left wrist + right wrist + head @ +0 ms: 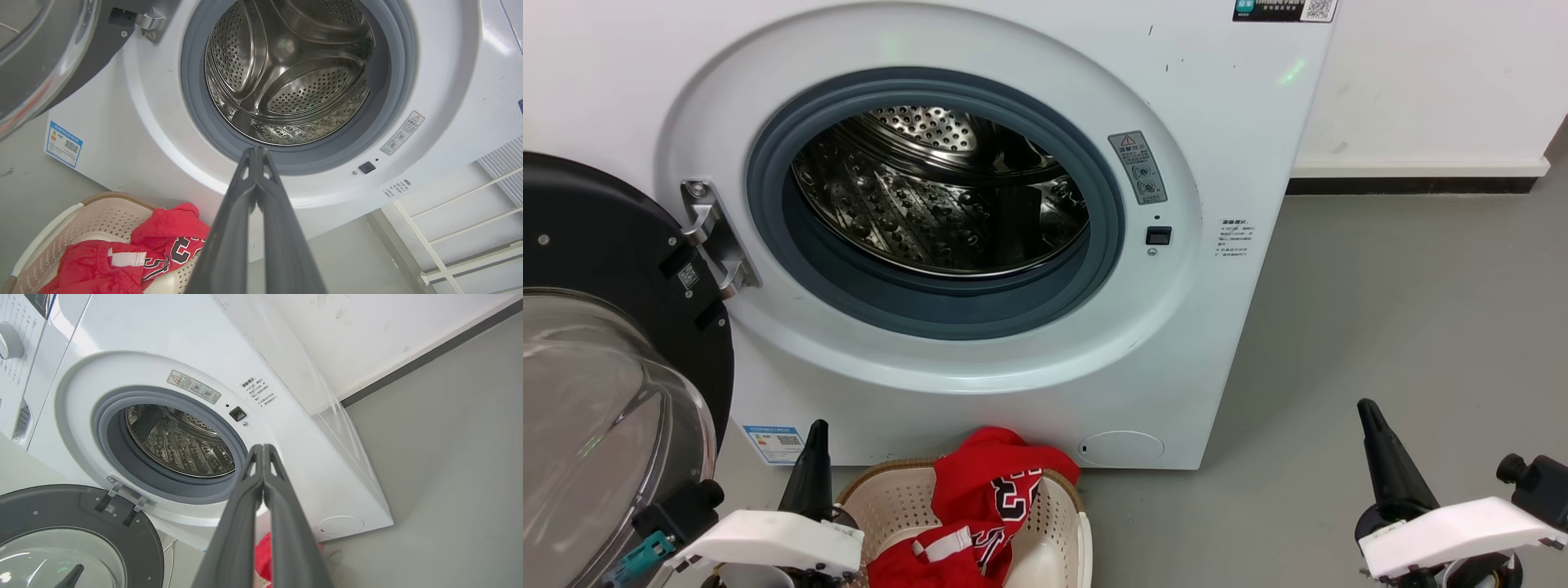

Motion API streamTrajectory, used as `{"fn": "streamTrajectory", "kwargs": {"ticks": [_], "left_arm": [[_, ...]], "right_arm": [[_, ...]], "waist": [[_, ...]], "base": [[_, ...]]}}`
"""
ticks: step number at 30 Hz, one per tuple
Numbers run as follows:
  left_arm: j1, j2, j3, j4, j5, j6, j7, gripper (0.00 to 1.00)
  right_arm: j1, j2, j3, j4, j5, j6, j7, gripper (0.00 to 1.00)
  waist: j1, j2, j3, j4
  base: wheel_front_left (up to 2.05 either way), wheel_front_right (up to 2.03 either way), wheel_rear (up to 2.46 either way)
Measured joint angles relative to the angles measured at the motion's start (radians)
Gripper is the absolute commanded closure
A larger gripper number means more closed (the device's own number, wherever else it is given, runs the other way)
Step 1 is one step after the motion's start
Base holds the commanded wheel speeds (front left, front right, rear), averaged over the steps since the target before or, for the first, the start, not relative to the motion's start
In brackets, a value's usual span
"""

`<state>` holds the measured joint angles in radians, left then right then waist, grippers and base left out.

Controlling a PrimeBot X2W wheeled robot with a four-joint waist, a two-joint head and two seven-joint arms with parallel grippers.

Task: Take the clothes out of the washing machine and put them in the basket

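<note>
Glossy white washing machine [1013, 392], shiny perforated steel drum [931, 220], soft red clothes [988, 490], matt plastic basket [890, 498]

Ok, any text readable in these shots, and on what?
Red fabric garment in the cream plastic basket: black-and-white letters, folded, perhaps "C" and "S".
Grey warning sticker on the white front-loading washing machine: triangle sign, print too small.
Blue corner label and black top label: QR codes, print too small.

grey floor [1405, 310] meets a scuffed white wall [1421, 82] along a dark skirting strip [1413, 185]
</note>
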<state>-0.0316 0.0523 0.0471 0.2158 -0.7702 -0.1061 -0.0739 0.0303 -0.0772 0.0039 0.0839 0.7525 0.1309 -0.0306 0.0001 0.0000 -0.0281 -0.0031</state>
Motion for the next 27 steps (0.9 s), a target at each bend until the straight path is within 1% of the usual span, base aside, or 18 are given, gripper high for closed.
{"fn": "streamTrajectory", "kwargs": {"ticks": [17,18,27], "left_arm": [[-0.019,0.0,0.019,0.007,-0.216,-0.007,0.046,1.0],[-0.02,-0.001,0.021,0.008,-0.252,-0.008,0.055,1.0],[-0.03,-0.001,0.028,0.012,-0.349,-0.009,0.078,1.0]], "right_arm": [[-0.031,-0.005,-0.013,0.04,0.234,0.0,0.023,1.0],[-0.033,-0.005,-0.016,0.047,0.272,0.0,0.028,1.0],[-0.052,-0.006,-0.024,0.065,0.378,0.0,0.04,1.0]], "waist": [[0.0,0.0,0.006,0.001],[0.0,0.0,0.007,0.001],[0.0,0.0,0.01,0.001]], "base": [[0.0,0.0,0.0],[0.0,0.0,0.0],[0.0,0.0,0.0]]}}
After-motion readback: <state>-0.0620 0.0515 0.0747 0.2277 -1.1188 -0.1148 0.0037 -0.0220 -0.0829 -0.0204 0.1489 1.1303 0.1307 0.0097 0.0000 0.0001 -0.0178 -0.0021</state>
